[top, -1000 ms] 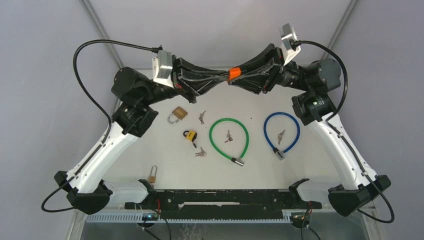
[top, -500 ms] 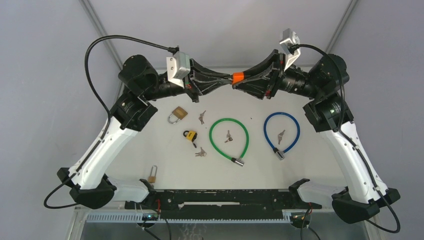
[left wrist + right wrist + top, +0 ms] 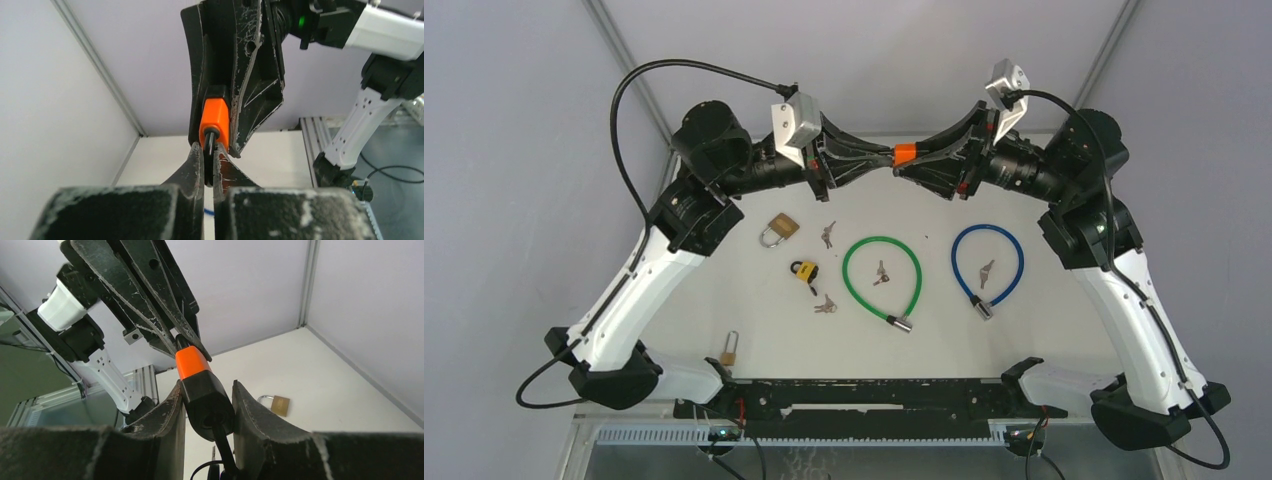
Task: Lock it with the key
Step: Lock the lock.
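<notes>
My right gripper (image 3: 921, 160) is shut on a cable lock's body, black with an orange end (image 3: 905, 153), and holds it high above the back of the table. In the right wrist view the black body (image 3: 205, 400) sits between my fingers, with the orange end (image 3: 192, 362) pointing away and a black cable (image 3: 220, 440) hanging below. My left gripper (image 3: 882, 158) is shut on a black key head (image 3: 210, 150) that meets the orange end (image 3: 215, 117). The key blade is hidden.
On the table lie a brass padlock (image 3: 777, 229), a yellow-black padlock (image 3: 804, 271), a small brass padlock (image 3: 729, 348), a green cable lock (image 3: 849, 262), a blue cable lock (image 3: 957, 262) and loose keys (image 3: 827, 234) (image 3: 825, 305).
Both grippers stay joined at the lock, and the meeting point has moved slightly right. The left wrist has reached further right and the right arm has drawn back.
</notes>
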`<state>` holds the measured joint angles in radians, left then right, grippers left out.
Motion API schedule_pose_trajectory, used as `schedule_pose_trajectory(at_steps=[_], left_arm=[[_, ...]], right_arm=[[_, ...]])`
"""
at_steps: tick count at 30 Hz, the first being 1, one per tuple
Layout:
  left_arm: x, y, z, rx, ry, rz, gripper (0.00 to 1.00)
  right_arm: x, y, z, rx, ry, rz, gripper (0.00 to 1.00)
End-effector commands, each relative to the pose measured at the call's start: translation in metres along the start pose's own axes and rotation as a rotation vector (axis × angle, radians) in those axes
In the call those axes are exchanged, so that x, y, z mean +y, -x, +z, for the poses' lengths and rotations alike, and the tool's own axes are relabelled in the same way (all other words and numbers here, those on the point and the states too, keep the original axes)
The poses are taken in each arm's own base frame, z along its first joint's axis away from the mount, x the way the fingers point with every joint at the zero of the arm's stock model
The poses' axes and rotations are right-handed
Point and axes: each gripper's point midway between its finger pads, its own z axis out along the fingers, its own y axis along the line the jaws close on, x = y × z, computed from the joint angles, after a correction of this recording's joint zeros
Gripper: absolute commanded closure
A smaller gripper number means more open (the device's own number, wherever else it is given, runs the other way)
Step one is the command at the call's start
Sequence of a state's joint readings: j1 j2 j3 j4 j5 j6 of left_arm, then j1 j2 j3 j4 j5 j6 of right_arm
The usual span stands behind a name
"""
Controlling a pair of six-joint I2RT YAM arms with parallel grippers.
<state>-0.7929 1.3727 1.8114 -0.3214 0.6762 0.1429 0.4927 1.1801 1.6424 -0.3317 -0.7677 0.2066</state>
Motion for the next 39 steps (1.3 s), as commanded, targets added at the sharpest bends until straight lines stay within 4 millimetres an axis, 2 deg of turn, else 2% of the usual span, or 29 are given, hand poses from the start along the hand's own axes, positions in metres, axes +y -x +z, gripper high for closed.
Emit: schedule_pose_trajectory(at_steps=[1,6,8,11,13,17,21,23,26,28,31,36,39], left_arm=[[-0.103,-0.065,0.044,0.102,-0.447,-0.339,1.00],[-0.113,-0.056,0.056,0.072,-0.508,-0.353,1.00],[-0.118,-0.065,0.058,0.101,-0.536,-0.404,1.00],[-0.127,-0.095,0.050,0.194,-0.568,-0.433,1.00],[-0.130,-0.112,0.044,0.247,-0.579,-0.419,1.00],[-0.135,-0.133,0.037,0.316,-0.602,-0.346,1.00],[-0.128,-0.150,0.028,0.396,-0.575,-0.333,1.00],[-0.121,-0.151,0.025,0.410,-0.562,-0.355,1.00],[-0.114,-0.140,0.022,0.402,-0.546,-0.321,1.00],[-0.109,-0.122,0.028,0.361,-0.534,-0.318,1.00],[-0.104,-0.098,0.043,0.302,-0.486,-0.443,1.00],[-0.104,-0.078,0.051,0.248,-0.484,-0.555,1.00],[-0.098,-0.062,0.059,0.210,-0.467,-0.568,1.00]], right_arm=[[0.000,0.063,0.022,-0.228,-0.005,-0.091,1.00],[-0.014,0.045,0.033,-0.194,-0.013,-0.061,1.00],[-0.016,0.044,0.035,-0.199,-0.008,-0.059,1.00],[-0.014,0.056,0.034,-0.205,-0.008,-0.099,1.00],[-0.009,0.065,0.033,-0.202,0.006,-0.126,1.00],[-0.009,0.061,0.038,-0.179,0.025,-0.124,1.00],[0.001,0.058,0.030,-0.159,0.045,-0.157,1.00],[0.011,0.058,0.023,-0.141,0.083,-0.186,1.00],[0.029,0.051,0.016,-0.083,0.180,-0.235,1.00],[0.042,0.046,0.010,-0.065,0.248,-0.263,1.00],[0.057,0.043,0.003,-0.066,0.325,-0.292,1.00],[0.065,0.036,0.003,-0.067,0.370,-0.289,1.00],[0.063,0.028,0.006,-0.053,0.381,-0.280,1.00]])
